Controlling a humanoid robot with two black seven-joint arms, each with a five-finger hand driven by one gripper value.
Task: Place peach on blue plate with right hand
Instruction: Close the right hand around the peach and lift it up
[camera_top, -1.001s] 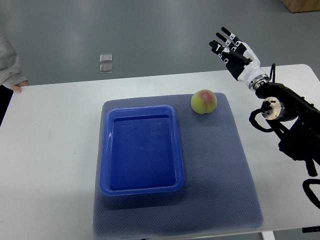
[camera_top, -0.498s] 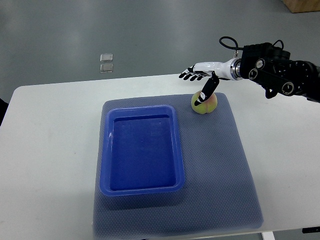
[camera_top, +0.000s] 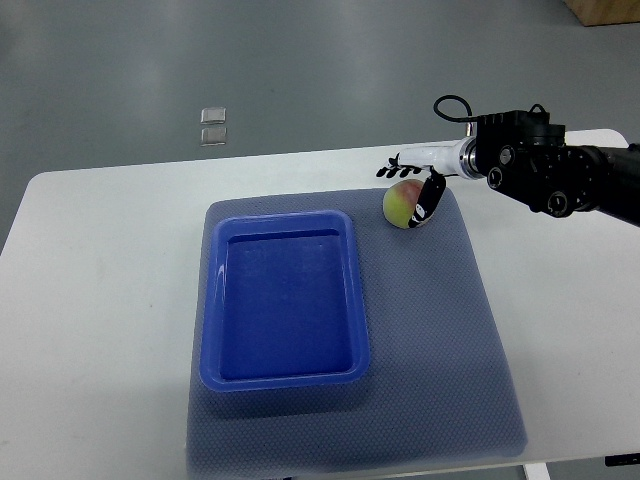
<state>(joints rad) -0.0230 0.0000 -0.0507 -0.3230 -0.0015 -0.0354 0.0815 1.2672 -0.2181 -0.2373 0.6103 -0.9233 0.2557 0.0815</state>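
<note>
Peach (camera_top: 402, 205) sits on grey mat (camera_top: 440, 330), just right of blue plate (camera_top: 284, 300), on white counter (camera_top: 100, 300). Right hand (camera_top: 418, 175) is over it, fingers (camera_top: 390, 168) partly curled, thumb against fruit's right side; can't tell if gripped.

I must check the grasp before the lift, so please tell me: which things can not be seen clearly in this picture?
- Top view: the right hand covers the far and right side of the peach; whether the fingers truly close on it cannot be told.
- Top view: the right arm is cut off by the right edge.
- Top view: two small clear things on the floor are too small to identify.
- The left arm is out of view.
</note>
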